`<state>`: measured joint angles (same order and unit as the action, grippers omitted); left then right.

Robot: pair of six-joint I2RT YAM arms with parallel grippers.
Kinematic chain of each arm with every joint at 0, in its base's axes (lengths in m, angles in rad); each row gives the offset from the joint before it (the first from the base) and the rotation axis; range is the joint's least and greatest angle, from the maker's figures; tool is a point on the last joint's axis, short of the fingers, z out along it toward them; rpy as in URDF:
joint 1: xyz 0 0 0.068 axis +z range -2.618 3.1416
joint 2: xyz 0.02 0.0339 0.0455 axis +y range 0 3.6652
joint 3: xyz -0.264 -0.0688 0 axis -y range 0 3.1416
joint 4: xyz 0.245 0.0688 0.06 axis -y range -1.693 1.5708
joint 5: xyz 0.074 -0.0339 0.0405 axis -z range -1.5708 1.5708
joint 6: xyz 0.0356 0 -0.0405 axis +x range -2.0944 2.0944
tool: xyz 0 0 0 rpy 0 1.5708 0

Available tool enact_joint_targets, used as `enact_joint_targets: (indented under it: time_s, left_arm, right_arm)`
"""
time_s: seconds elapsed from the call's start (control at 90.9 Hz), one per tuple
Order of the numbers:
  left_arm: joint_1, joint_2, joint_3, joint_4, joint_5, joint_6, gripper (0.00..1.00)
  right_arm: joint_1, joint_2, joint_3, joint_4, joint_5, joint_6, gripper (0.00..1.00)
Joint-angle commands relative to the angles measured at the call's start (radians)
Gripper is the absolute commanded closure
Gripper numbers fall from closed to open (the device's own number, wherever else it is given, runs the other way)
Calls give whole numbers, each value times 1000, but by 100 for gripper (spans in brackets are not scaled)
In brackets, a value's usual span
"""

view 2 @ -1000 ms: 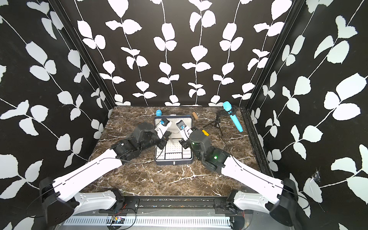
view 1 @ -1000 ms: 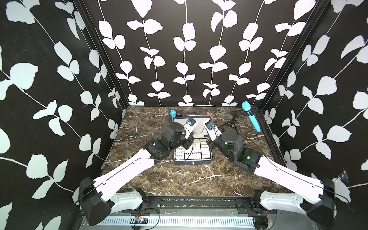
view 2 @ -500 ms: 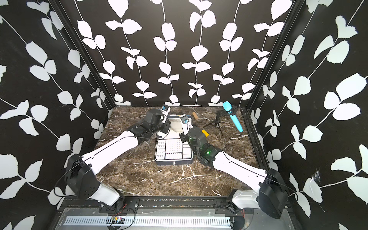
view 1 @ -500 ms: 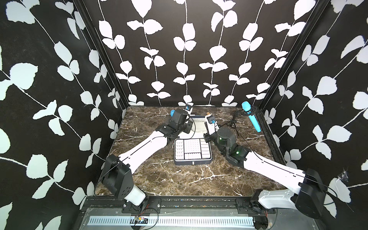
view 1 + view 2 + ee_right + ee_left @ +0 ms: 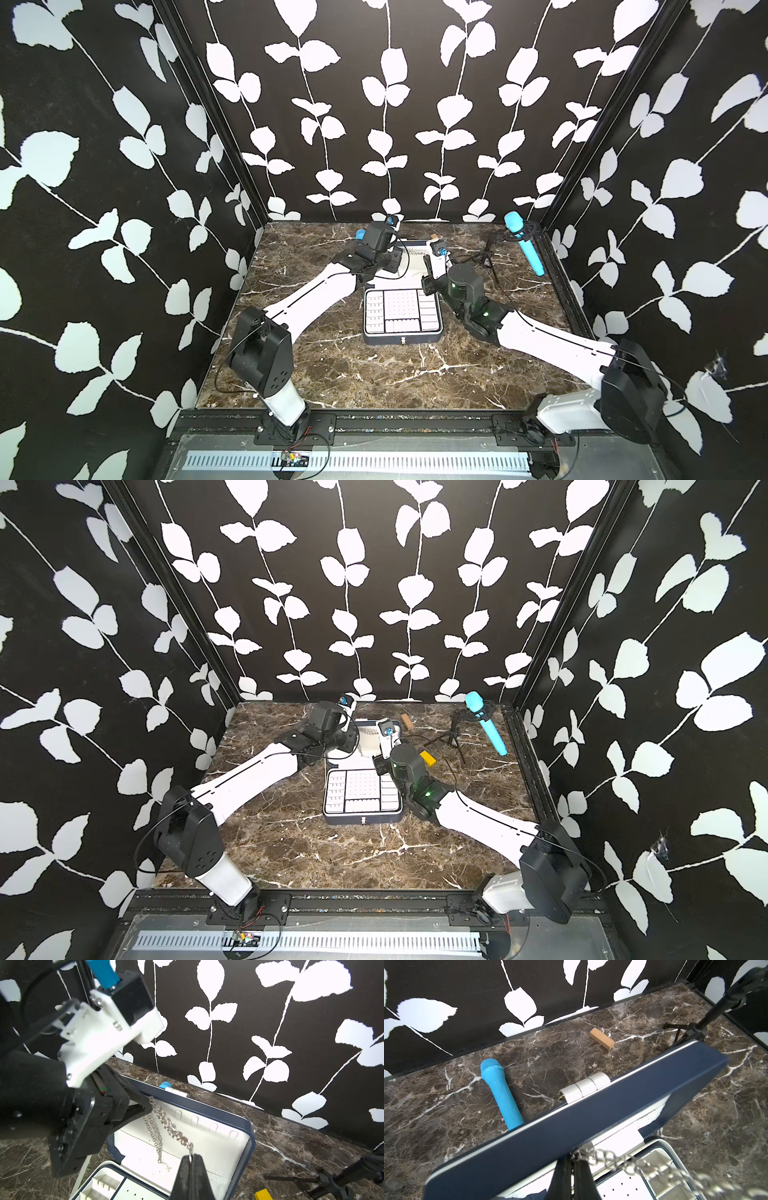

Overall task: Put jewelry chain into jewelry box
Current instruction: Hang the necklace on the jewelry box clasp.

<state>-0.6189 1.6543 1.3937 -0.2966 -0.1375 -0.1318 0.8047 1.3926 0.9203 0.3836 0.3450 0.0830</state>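
The navy jewelry box [image 5: 401, 337] stands open mid-table, its white tray [image 5: 357, 789] in front and its white-lined lid [image 5: 247, 1136] raised at the back. My left gripper [image 5: 574, 1156] is shut on the silvery jewelry chain [image 5: 612, 1159] right at the lid's top edge. My right gripper [image 5: 192, 1156] is shut on the chain's other end piece, higher and in front of the lining. Between them the chain [image 5: 166, 1124] runs taut across the lid's inside. A thinner strand hangs loose down the lining. In both top views the fingertips are hidden behind the wrists.
A blue microphone [image 5: 502, 1093] lies on the marble just behind the lid. A second one [image 5: 484, 723] sits on a black tripod [image 5: 455, 733] at the back right. A tan block [image 5: 602, 1039] lies behind the box, a yellow block [image 5: 428, 757] to its right.
The left arm has stretched toward the back wall and carried its gripper up to the lid's top edge. The right gripper shifted back a little. Both stayed shut.
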Motion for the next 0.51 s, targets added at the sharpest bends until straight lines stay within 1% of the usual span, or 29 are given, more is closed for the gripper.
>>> enact_joint_targets:
  time_s: [0.0, 0.495]
  left_arm:
    - [12, 2, 43, -7, 17, 6, 100]
    - [15, 10, 45, -16, 30, 13, 100]
  right_arm:
    - [-15, 20, -7, 71, 0, 41, 100]
    - [-45, 91, 21, 105, -8, 103, 100]
